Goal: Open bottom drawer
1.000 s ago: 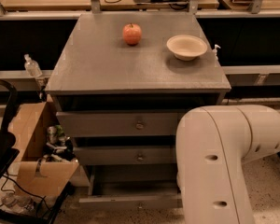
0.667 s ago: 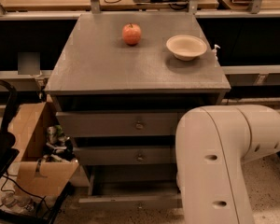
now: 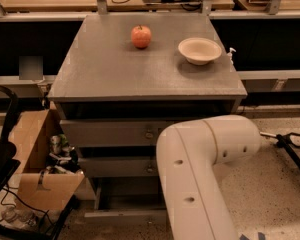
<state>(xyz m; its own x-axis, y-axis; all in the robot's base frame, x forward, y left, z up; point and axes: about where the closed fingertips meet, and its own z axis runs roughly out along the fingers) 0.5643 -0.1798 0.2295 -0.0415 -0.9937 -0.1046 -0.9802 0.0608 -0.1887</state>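
Here's the grey cabinet square in the middle, and its tabletop [image 3: 115,76] carries two things. A red apple [image 3: 141,36] sits toward the far edge, and a pale bowl [image 3: 200,50] stands upright to the right of it, the two well apart.

Down the front run three drawers. The top drawer [image 3: 110,132] shows a small knob [image 3: 149,133] at its centre. The middle drawer [image 3: 117,167] shows its own knob [image 3: 150,168] just below that.

The bottom drawer [image 3: 125,216] is the lowest one, at floor level. Its front stands out nearer than the two above, with a dark gap opening behind it. Its right end disappears behind the robot, and I can't make out its knob.

The big white robot arm [image 3: 200,169] fills the near right, bent at the elbow in front of the cabinet's right half.

And the end effector? It's nowhere to be seen, somewhere behind or below that arm. It is shut, but I cannot tell whether it has hold of anything thin.

On the left, an open cardboard box [image 3: 37,184] full of clutter sits just beside the cabinet. A black stand [image 3: 290,144] lies on the floor at the right.
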